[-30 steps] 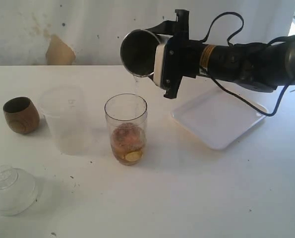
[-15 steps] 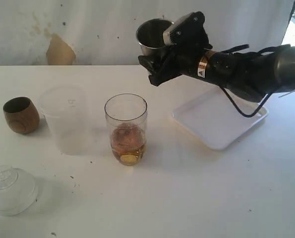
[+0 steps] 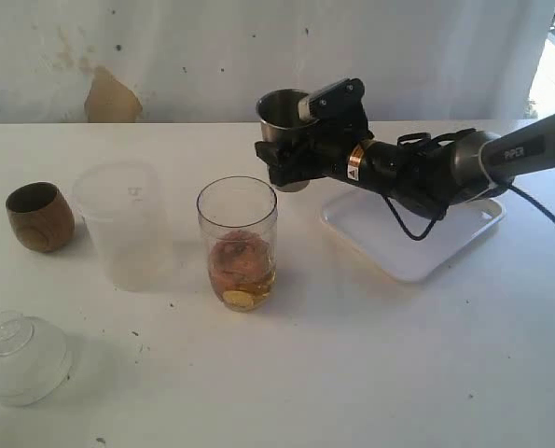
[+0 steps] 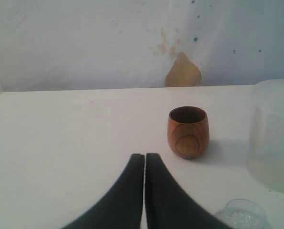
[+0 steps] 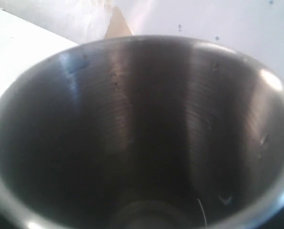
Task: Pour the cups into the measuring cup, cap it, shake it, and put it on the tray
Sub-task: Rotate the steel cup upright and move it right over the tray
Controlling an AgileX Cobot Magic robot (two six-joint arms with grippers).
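While the steel cup [image 5: 142,124] blocks its wrist view, the right gripper [image 3: 300,138] clasps it; the left gripper [image 4: 144,161] is closed, empty.

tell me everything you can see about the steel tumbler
The steel tumbler is a plain brushed-metal cup with a shiny rim, narrowing towards its base. It sits roughly upright, mouth up, clamped around its lower half by the right gripper. It is behind the measuring cup and beside the tray. In the right wrist view its dark inside looks empty. Whether its base touches the table cannot be told.
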